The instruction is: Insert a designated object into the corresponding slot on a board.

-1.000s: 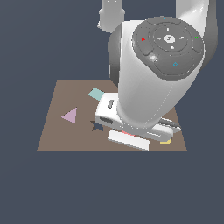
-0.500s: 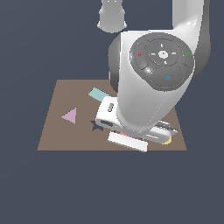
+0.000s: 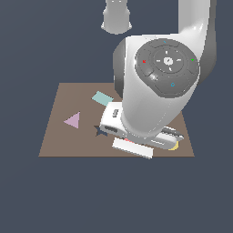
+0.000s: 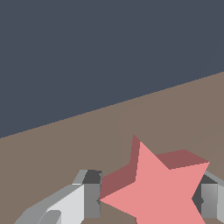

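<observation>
I am straddling the red star [image 4: 159, 188] with my gripper [image 4: 148, 199], fingers [image 4: 89, 197] on either side of it on the board [image 3: 68, 141]; whether they are pressing it yet I cannot tell. I am judging: centre on the star, close squarely, lift straight, then carry it to the star slot [image 3: 99, 131]. No writing or labels are showing.
</observation>
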Available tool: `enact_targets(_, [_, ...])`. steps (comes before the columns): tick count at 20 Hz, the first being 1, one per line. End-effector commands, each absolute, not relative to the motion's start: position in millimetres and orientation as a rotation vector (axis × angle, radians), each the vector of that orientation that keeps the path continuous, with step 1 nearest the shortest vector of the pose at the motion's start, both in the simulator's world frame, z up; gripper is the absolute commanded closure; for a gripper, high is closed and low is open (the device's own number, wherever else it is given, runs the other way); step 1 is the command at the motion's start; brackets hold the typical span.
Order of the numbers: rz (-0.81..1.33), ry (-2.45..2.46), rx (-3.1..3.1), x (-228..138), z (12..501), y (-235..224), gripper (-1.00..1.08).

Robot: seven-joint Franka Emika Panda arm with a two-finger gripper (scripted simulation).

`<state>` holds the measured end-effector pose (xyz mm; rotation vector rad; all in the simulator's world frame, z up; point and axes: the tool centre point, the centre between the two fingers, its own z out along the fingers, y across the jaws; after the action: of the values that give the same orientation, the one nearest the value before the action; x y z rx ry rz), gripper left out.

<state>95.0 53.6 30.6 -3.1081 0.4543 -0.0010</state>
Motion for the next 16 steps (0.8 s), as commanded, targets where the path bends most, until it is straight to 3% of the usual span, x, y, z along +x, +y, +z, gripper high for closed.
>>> enact_targets(1, [0.000,0.455,-3.108,94.8,29.9,53.1,1.08])
enact_targets(16, [0.001,0.535,-3.096,97.0,33.4,50.6,1.08])
